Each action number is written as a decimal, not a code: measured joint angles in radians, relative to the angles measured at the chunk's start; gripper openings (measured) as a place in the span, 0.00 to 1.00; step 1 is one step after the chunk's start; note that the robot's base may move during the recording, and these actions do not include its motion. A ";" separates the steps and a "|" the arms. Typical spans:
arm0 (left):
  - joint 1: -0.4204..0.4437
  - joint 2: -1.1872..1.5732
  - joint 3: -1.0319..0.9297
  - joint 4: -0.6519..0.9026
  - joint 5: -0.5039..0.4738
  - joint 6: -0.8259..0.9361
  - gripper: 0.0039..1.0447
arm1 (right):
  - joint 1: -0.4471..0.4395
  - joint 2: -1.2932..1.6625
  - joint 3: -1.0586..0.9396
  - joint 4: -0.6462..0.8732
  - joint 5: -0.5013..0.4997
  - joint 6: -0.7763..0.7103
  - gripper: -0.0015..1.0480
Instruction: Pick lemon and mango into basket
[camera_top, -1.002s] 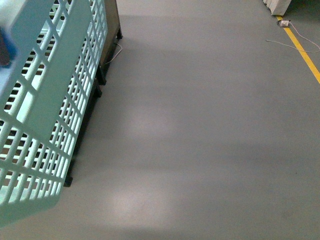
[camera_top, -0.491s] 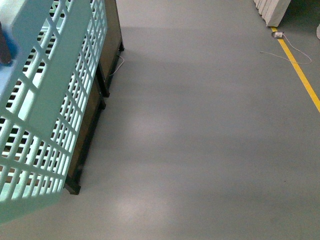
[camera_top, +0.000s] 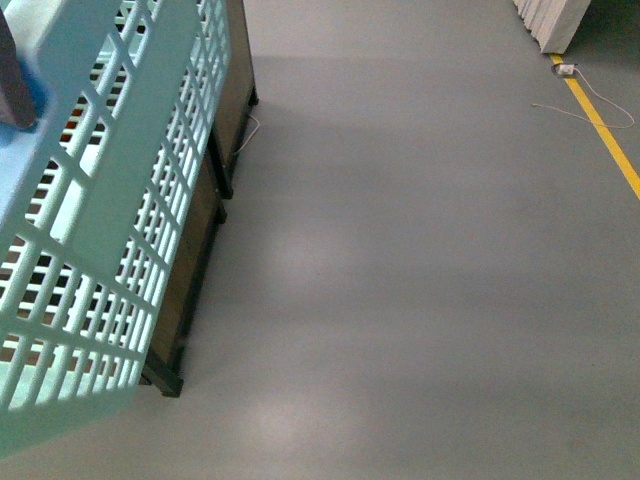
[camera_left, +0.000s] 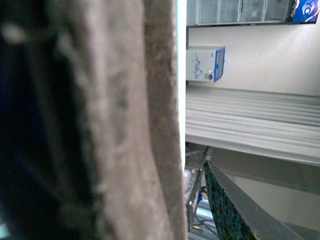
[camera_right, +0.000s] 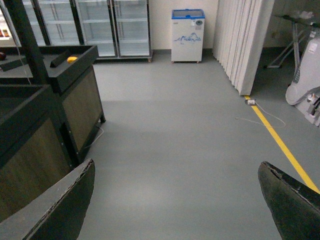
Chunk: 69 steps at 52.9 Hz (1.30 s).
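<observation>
The pale aqua basket (camera_top: 110, 200) hangs close to the camera at the left of the front view, its slotted side filling that edge. Its brown handle (camera_left: 115, 125) fills the left wrist view, where my left gripper is shut on it; the fingertips barely show. My right gripper (camera_right: 175, 200) is open and empty above bare grey floor, its dark fingers (camera_right: 55, 210) at the lower corners. A small yellow fruit (camera_right: 72, 59), possibly the lemon, lies on a dark display stand far off. No mango shows.
Dark wooden display stands (camera_top: 200, 230) run along the left, behind the basket. Grey floor (camera_top: 400, 250) spreads to the right. A yellow floor line (camera_top: 605, 130) and a white cable lie at the far right. Glass fridges (camera_right: 115, 25) and a small chest freezer (camera_right: 187, 35) stand at the back.
The front view has shifted: the display stands and basket now reach further right in the frame, and the yellow line sits nearer the right edge.
</observation>
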 joint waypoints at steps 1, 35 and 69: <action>0.000 0.000 0.000 0.000 -0.004 0.002 0.27 | 0.000 0.000 0.000 0.000 0.001 0.000 0.92; 0.004 0.000 0.000 0.000 -0.008 0.008 0.27 | 0.000 0.000 0.000 0.000 0.000 0.000 0.92; 0.004 0.000 0.000 -0.001 -0.006 0.008 0.27 | 0.000 0.001 0.000 0.000 0.000 0.000 0.92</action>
